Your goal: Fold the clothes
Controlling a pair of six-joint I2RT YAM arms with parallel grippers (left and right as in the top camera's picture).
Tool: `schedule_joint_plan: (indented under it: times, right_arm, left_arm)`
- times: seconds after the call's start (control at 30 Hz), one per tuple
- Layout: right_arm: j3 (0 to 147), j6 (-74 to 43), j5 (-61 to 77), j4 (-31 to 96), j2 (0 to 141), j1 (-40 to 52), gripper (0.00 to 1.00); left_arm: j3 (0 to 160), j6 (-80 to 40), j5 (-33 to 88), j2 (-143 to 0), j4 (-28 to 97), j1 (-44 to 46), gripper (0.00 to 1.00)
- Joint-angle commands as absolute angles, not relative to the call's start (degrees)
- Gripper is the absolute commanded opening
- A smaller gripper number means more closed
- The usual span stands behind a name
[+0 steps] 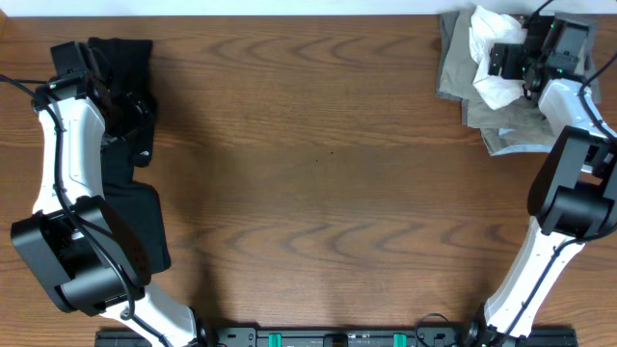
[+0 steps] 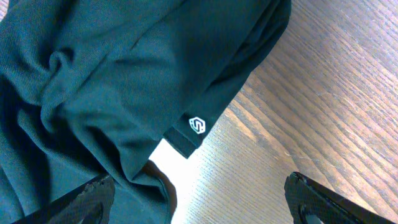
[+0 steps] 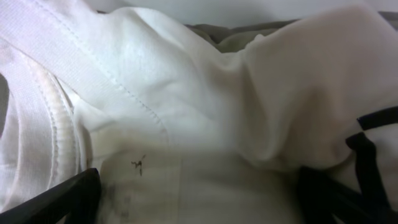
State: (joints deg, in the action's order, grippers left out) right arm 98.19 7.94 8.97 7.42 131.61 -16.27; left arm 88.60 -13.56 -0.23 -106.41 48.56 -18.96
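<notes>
A black garment lies along the table's left edge, under my left arm. My left gripper hovers over its upper part, open. In the left wrist view the dark fabric, with a small white logo, covers the left side. The left gripper straddles the fabric's edge and bare wood. A crumpled white T-shirt sits on khaki and grey pieces at the far right corner. My right gripper is down in it. White cloth lies between the wide-apart fingers of the right gripper.
The wooden table stretches between the two piles. The arms' base rail runs along the near edge. The pile of clothes reaches the table's far edge at the top right.
</notes>
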Motion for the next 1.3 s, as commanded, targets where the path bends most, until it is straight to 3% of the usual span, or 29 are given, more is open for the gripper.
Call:
schedule_joint_plan:
  times: [0.0,0.3,0.33,0.87,1.27]
  right_arm:
    - [94.59,6.26,6.42,9.82,133.4,-18.22,0.99]
    - [98.91,6.24,6.26,10.07,127.7,-18.2,0.99]
    - [99.29,6.24,6.24,10.07,126.58,-18.2,0.99]
    - [100.55,9.26,6.31,17.61,105.32,-15.27,0.99]
    - [100.55,7.46,24.27,30.55,92.51,2.57,0.99]
  left_arm:
    - [88.33,-14.22,-0.69,-107.18,48.47,-18.94,0.89]
    - [88.33,-14.2,-0.71,-107.18,48.53,-18.96,0.9]
    - [88.33,-14.2,-0.71,-107.18,48.53,-18.96,0.98]
    - [88.33,-14.22,-0.69,-107.18,48.51,-18.94,0.98]
    - [88.33,-14.22,-0.71,-107.18,48.51,-18.94,0.98]
